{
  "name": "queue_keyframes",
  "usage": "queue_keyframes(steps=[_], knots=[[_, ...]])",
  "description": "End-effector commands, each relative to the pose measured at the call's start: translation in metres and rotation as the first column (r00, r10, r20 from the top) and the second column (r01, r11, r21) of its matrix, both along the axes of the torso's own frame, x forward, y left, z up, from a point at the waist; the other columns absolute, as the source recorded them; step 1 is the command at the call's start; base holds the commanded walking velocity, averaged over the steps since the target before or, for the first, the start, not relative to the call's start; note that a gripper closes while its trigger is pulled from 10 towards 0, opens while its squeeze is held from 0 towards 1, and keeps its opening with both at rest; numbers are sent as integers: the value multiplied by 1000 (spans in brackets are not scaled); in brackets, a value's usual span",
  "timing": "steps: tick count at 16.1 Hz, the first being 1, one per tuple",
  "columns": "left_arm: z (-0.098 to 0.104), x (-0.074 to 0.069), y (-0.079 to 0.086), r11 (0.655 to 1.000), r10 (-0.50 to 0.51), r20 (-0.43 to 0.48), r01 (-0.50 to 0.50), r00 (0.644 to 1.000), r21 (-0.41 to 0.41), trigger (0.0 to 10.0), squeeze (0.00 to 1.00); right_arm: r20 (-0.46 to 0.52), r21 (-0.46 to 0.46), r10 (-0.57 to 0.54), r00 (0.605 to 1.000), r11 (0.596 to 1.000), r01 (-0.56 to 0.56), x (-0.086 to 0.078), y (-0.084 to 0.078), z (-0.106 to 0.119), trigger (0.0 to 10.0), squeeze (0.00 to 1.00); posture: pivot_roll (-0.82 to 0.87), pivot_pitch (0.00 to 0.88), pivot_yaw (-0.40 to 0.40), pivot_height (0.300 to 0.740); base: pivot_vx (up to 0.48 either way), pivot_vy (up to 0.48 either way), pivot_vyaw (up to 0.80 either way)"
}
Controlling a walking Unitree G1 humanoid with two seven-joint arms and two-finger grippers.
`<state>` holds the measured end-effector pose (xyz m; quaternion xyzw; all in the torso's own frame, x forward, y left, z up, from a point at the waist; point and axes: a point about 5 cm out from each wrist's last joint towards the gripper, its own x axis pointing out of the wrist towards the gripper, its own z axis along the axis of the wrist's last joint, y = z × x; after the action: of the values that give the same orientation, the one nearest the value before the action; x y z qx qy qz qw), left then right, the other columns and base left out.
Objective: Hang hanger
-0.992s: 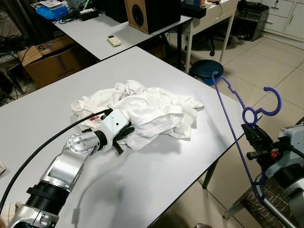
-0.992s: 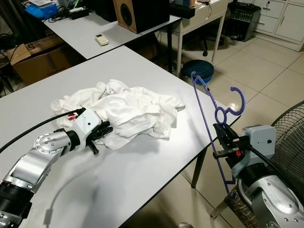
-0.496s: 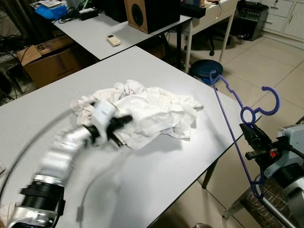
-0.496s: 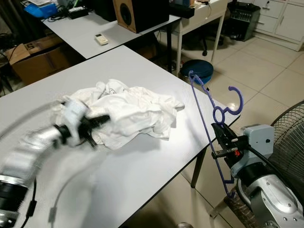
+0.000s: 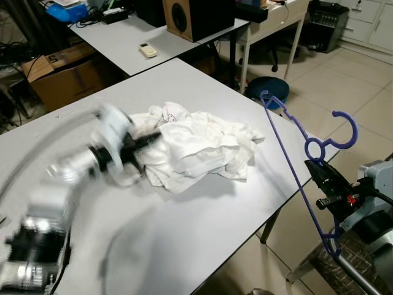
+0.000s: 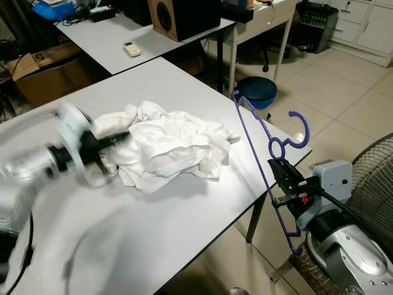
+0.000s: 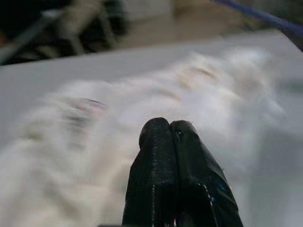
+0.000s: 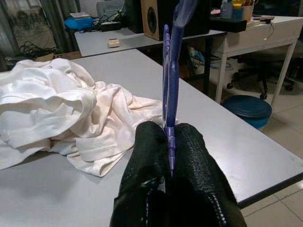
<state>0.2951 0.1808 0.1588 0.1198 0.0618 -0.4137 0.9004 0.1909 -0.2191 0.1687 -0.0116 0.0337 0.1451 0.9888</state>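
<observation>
Right claw [image 5: 320, 182] off the right edge of the grey tabletop [image 5: 202, 221], beyond its near corner, fingers pinched on the purple hanger [image 5: 293, 161]. The right wrist view confirms it: both black pads clamp the hanger's thin bar [image 8: 171, 85] between them. Hanger stands roughly upright in the grip, hook [image 6: 299, 132] at the top on the side away from the tabletop, one long arm slanting up toward the tabletop's far edge.

Left arm heavily motion-blurred over the left part of the tabletop. Left claw [image 5: 142, 140] at the left edge of the crumpled white garment [image 5: 196, 144], raised above the cloth. In the left wrist view its two fingers [image 7: 161, 156] lie pressed together with no gap, white fabric blurred beyond them.

Garment heaped mid-tabletop, well apart from the hanger.

Background: wooden speaker [image 5: 196, 15] and remote control [image 5: 147, 51] on a second tabletop, cardboard box [image 5: 67, 70] on the floor, round blue object [image 6: 255, 91] on the tiles.
</observation>
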Motion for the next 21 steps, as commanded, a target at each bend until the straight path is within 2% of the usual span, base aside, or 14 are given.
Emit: queue_keyframes(steps=[1, 2, 3, 5, 8, 11, 15, 16, 17, 18, 19, 20, 21], knots=[[-2, -8, -8, 993, -82, 45, 78, 996, 85, 10000, 1000, 28, -1, 19, 999, 1000, -19, -1, 3, 5, 10000, 0, -224, 42, 116, 740, 0, 0, 0], [-10, -13, -11, 986, -107, 69, 97, 992, 139, 10000, 1000, 27, 1, 18, 999, 1000, -18, -2, 4, 5, 10000, 0, -224, 42, 116, 740, 0, 0, 0], [-10, -14, -13, 989, -94, 80, 85, 992, 119, 10000, 1000, 26, 3, 19, 999, 1000, -19, -2, 4, 5, 10000, 0, -225, 49, 114, 740, 0, 0, 0], [-12, -15, -19, 990, -61, 113, 46, 992, 130, 10000, 1000, 25, 2, 17, 1000, 1000, -17, -2, 4, 4, 10000, 0, -221, 53, 112, 740, 0, 0, 0], [-22, -13, -19, 973, -23, 178, -19, 984, 229, 10000, 1000, 27, 4, 17, 999, 1000, -17, 0, 5, 5, 10000, 0, -221, 53, 110, 740, 0, 0, 0], [-36, -21, -26, 975, -45, 129, 16, 991, 220, 10000, 1000, 30, 5, 17, 999, 1000, -17, 0, 5, 5, 10000, 0, -224, 53, 111, 740, 0, 0, 0], [-43, -22, -28, 977, -29, 109, 5, 994, 212, 10000, 1000, 31, 2, 15, 999, 1000, -15, 0, 5, 5, 10000, 0, -229, 53, 113, 740, 0, 0, 0], [-47, -20, -27, 965, -20, 122, -12, 992, 260, 10000, 1000, 33, 0, 14, 999, 1000, -14, 0, 5, 6, 10000, 0, -229, 53, 113, 740, 0, 0, 0], [-50, -15, -22, 946, 29, 151, -76, 988, 314, 10000, 1000, 34, -1, 15, 999, 1000, -14, 0, 5, 6, 10000, 0, -229, 52, 113, 740, 0, 0, 0], [-50, -11, -19, 933, 72, 172, -127, 982, 335, 10000, 929, 34, -3, 16, 999, 1000, -16, 0, 5, 6, 10000, 0, -231, 51, 113, 740, 0, 0, 0], [-51, -9, -17, 923, 86, 182, -147, 980, 356, 10000, 510, 35, -4, 18, 999, 1000, -18, 1, 6, 6, 10000, 0, -231, 51, 113, 740, 0, 0, 0], [-51, -8, -15, 915, 96, 195, -164, 976, 368, 10000, 231, 35, -5, 19, 999, 1000, -19, 1, 6, 6, 10000, 0, -231, 51, 112, 740, 0, 0, 0], [-50, -7, -14, 913, 103, 205, -175, 973, 368, 10000, 204, 35, -6, 20, 999, 1000, -20, 1, 5, 6, 10000, 0, -231, 49, 110, 740, 0, 0, 0]])
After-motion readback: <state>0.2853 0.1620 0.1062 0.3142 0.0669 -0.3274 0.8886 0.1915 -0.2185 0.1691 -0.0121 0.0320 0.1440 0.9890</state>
